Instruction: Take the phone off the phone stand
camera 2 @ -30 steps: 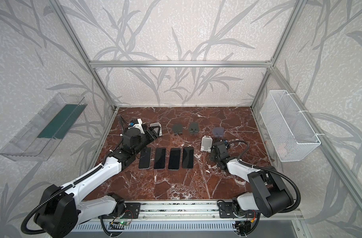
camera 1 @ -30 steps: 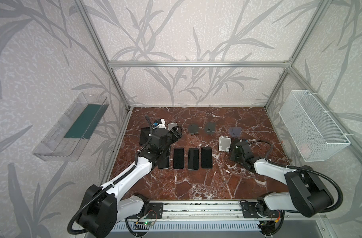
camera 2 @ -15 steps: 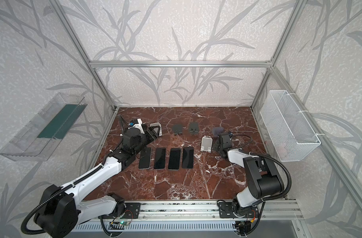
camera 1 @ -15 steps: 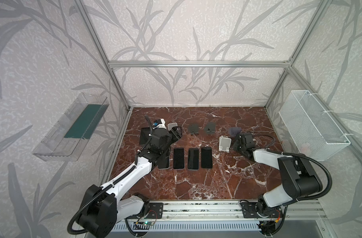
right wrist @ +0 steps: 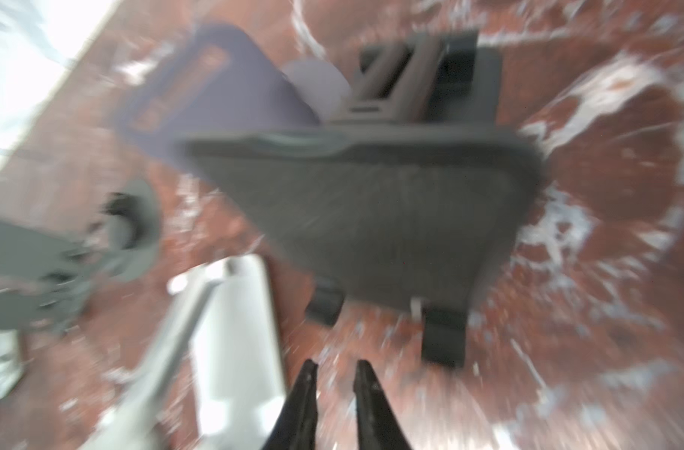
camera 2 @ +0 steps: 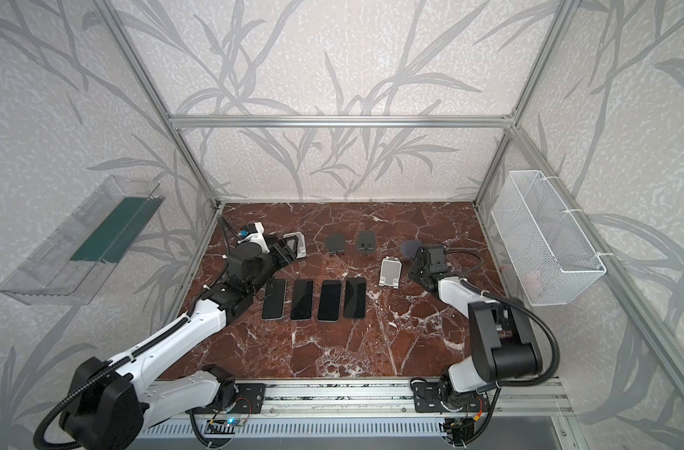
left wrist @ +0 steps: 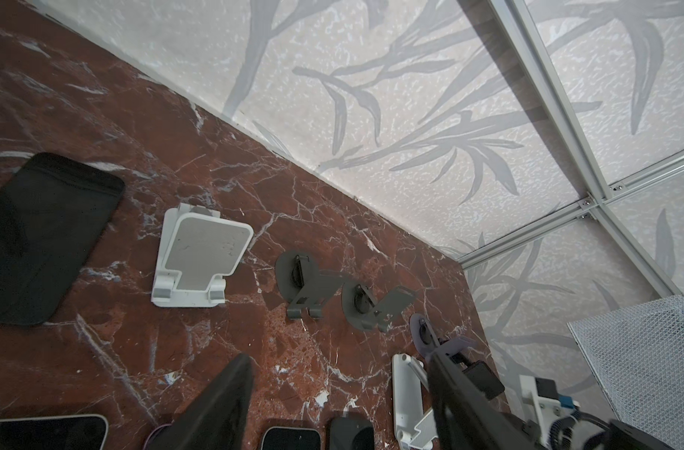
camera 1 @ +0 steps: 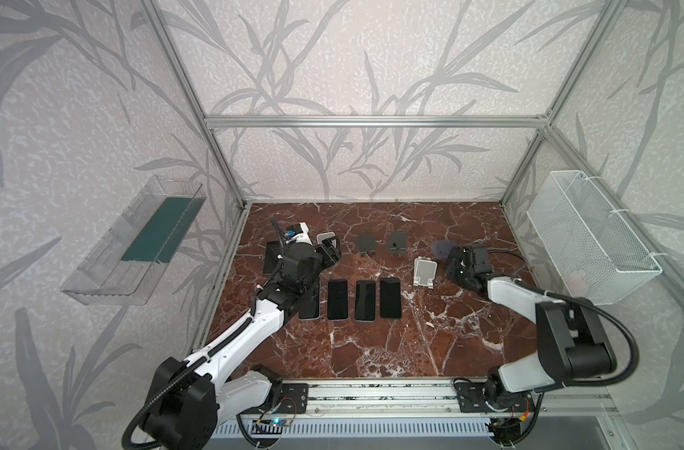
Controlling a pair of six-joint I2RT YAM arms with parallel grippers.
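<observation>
Right gripper [right wrist: 334,374], fingertips closed to a slit and holding nothing, sits just off the lower edge of the blurred dark phone [right wrist: 371,226], which leans in its black phone stand [right wrist: 443,339]. In both top views a white stand [camera 1: 425,270] crowds that gripper's 9 o'clock and a purple stand [camera 1: 441,249] its 10, with bare marble floor [camera 1: 430,343] at 6. Left gripper [left wrist: 340,356] is spread, empty.

Counter [camera 1: 371,350] looks polished red-brown marble, white-veined. Phones [camera 1: 337,299] show glossy black glass. White phone stand [left wrist: 200,257] is matt plastic, basket [camera 1: 589,237] white wire mesh.
</observation>
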